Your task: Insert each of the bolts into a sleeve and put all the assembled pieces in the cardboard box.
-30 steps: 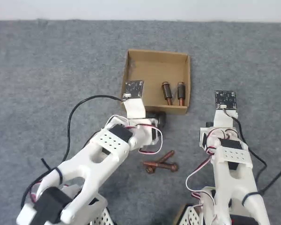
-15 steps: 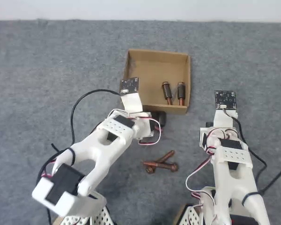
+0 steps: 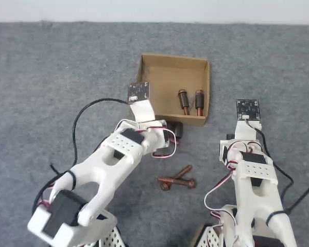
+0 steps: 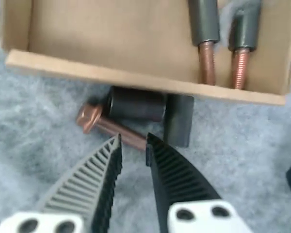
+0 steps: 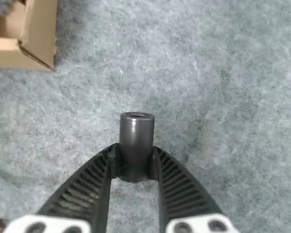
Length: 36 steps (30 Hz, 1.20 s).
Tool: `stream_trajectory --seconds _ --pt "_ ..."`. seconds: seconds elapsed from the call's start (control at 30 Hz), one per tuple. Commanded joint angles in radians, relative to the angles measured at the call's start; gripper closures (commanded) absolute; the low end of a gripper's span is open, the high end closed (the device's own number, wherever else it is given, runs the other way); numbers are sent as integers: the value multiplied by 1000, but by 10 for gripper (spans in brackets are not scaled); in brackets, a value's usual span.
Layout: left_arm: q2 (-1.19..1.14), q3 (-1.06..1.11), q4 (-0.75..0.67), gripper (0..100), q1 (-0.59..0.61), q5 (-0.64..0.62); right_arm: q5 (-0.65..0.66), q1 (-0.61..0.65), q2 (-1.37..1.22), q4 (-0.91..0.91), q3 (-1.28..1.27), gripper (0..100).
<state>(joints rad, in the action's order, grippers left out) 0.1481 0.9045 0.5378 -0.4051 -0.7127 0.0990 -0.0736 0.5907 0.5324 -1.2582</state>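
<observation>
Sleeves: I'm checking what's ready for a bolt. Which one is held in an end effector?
The sleeve clamped in the right end effector; the others lie in or beside the cardboard box.

Copper bolts (image 3: 177, 180), dark grey sleeve (image 5: 136, 141), tan cardboard box (image 3: 162, 87), mottled grey carpet (image 3: 51, 77).

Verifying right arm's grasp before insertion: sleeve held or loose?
Held: the right gripper is shut on the dark sleeve, both fingers pressed against its sides.
</observation>
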Motion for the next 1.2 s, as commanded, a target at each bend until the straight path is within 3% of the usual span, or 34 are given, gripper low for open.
stream_trajectory --seconds 0.0,0.3,0.63,0.87,1.17 --pt "37 19 -101 917 -2 -12 15 -4 44 -8 5 992" --pt "-129 -90 -69 916 0 -64 15 -4 44 -8 5 992" --pt "-150 -117 -21 915 0 -68 15 -4 44 -8 5 992" --pt "-149 -125 51 779 -8 -141 17 -4 44 -8 5 992" --pt "-153 -125 44 927 49 -135 17 -4 44 -10 5 992"
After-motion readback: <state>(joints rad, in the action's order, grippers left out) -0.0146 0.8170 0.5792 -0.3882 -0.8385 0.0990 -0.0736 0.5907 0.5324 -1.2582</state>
